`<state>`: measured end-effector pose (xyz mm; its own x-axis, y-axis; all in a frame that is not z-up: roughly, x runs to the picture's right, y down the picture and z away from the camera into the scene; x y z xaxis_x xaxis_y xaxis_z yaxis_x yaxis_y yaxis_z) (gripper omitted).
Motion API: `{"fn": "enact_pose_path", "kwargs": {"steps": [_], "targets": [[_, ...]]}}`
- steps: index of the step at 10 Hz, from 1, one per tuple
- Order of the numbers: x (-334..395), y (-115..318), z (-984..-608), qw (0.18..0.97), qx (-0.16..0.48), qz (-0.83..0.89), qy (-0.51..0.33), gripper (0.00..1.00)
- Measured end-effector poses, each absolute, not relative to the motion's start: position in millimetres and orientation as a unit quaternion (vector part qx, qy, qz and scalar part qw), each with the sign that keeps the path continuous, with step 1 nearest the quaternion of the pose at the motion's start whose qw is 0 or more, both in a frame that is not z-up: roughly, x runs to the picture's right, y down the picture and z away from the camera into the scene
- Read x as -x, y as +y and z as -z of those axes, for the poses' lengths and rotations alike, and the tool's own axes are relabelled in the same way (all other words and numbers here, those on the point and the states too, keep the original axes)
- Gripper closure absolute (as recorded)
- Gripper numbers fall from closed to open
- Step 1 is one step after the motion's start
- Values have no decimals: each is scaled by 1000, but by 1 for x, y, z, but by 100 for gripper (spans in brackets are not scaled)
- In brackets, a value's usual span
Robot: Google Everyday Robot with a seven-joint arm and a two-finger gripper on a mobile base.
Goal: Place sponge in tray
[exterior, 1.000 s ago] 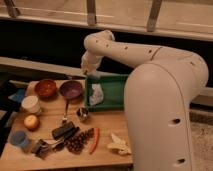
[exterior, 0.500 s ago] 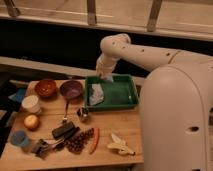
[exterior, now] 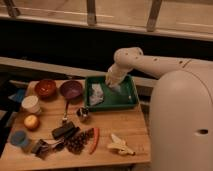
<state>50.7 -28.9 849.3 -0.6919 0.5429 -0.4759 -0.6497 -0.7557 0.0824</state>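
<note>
- Dark room, rails behind; wooden table (exterior: 120, 132) cluttered with bowls, cup, fruit, tools.
- Green tray (exterior: 131, 97) sits at table's back edge, we see it under the arm.
- Gripper (exterior: 113, 82) hangs over tray's right half, nose down, arm reaching in from the right.
- Pale crumpled lump lies inside the tray, left of the jaws and a bit nearer us; apart from them as far as we can tell.
- Jaw state: we cannot tell.
- We cannot tell whether the sponge is still in the jaws or already rests in the tray; either way we judge the step in hand is a clean release and retreat.
- To do it well: make sure nothing clings to the jaws, lift straight up before swinging away, so the tray wall isn't clipped and the sponge isn't dragged out.
- Keep clear of purple bowl (exterior: 71, 89) and red bowl (exterior: 45, 87), both left of the jaws beyond the tray.
- Risk: sideways exit could nudge the tray toward the table edge.
</note>
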Motion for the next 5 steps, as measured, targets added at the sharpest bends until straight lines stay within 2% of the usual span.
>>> {"fn": "enact_pose_path", "kwargs": {"steps": [2, 3, 5], "targets": [[-57, -19, -863, 306, 220, -918, 128, 99], [-60, -17, -868, 296, 221, -920, 130, 94], [-77, -12, -875, 276, 216, -926, 138, 77]]}}
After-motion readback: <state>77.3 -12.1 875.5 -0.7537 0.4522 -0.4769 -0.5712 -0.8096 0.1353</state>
